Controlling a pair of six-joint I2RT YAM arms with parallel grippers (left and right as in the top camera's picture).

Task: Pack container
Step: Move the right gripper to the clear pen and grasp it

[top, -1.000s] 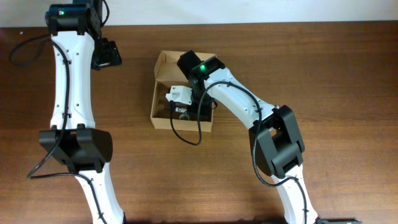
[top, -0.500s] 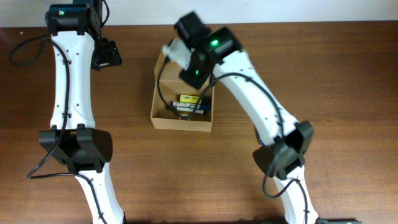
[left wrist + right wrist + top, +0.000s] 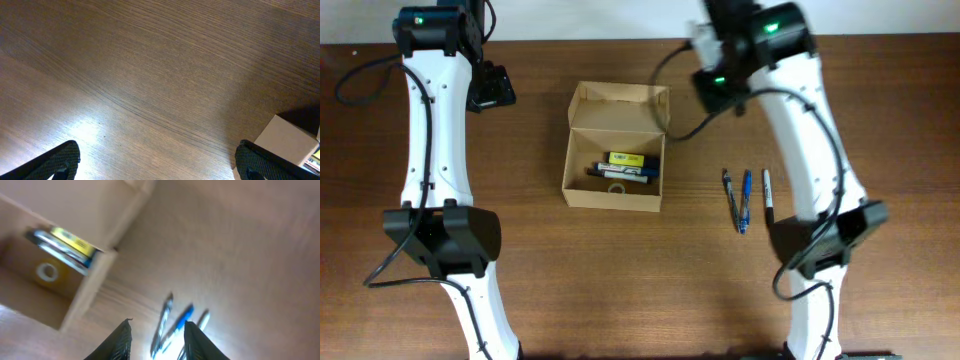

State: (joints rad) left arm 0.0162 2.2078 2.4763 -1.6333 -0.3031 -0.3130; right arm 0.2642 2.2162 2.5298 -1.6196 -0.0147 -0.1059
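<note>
Partly packed, I'd say: the container (image 3: 615, 150) sits open left of the right jaws, markers (image 3: 620, 172) inside (a yellow thing (image 3: 625, 159) too). Three pens (image 3: 746, 195) wait on the tabletop (image 3: 880, 150) before those released jaws; left jaws gape.

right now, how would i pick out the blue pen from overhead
Find the open cardboard box in the middle of the table; on the right arm's side of it three pens lie side by side. The blue pen is the middle one, between a dark grey pen and a black-and-white one.
</note>
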